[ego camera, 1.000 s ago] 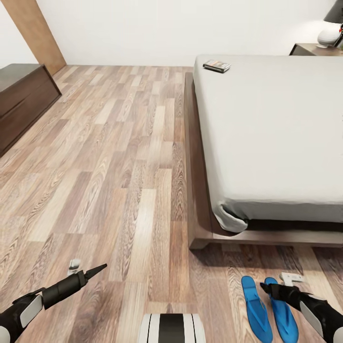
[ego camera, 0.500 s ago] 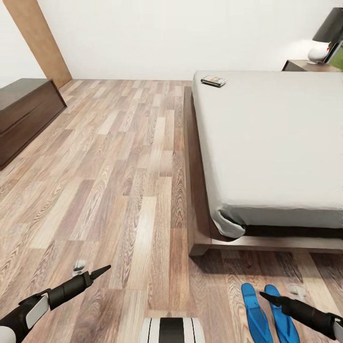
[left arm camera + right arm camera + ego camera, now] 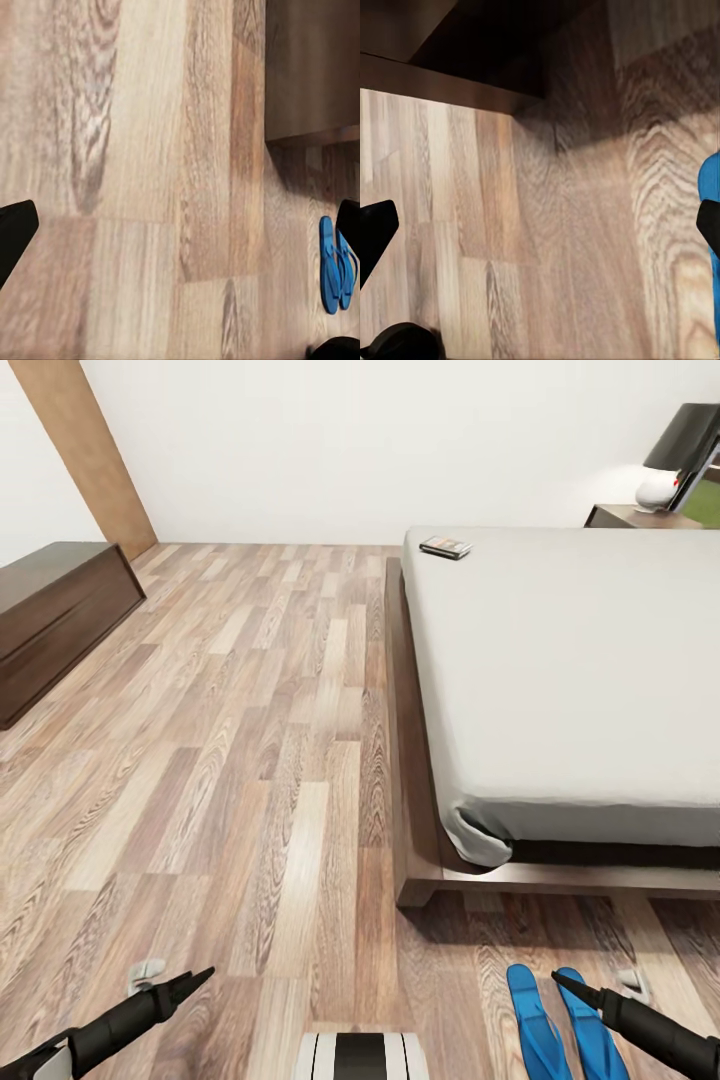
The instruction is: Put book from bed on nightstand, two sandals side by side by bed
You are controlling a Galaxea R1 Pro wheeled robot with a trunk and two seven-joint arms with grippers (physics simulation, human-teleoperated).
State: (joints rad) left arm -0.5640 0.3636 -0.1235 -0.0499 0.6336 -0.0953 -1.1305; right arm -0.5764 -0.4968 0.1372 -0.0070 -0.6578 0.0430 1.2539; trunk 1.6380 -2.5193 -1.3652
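The bedroom is being viewed from the head camera near the foot corner of the bed (image 3: 560,680), whose pale grey mattress is being carried on a low dark brown frame. The book (image 3: 446,547) is lying flat on the mattress at the far corner on the left-hand side, close to the edge and well apart from both arms. Beyond the bed's far right corner, the nightstand (image 3: 630,516) is being partly shown, with a white-based lamp (image 3: 672,460) with a dark shade standing on its surface. A long dark brown bench (image 3: 55,615) is standing against the left wall, and a wooden door panel (image 3: 90,455) is leaning into view beside it.

The two sandals (image 3: 562,1028) are lying side by side on the wood-plank floor (image 3: 250,760), just past the foot of the bed and touching or nearly touching each other; in the left wrist view the pair (image 3: 335,262) is seen beside the corner of the bed frame (image 3: 311,71).

The left gripper (image 3: 165,988) is being held low over bare floor at the lower left, nothing between its jaws, which are spread wide in the left wrist view. The right gripper (image 3: 600,988) is hanging just over the sandals, its jaws likewise spread wide in the right wrist view, with one blue sandal edge (image 3: 709,187) beside a fingertip and nothing pinched.
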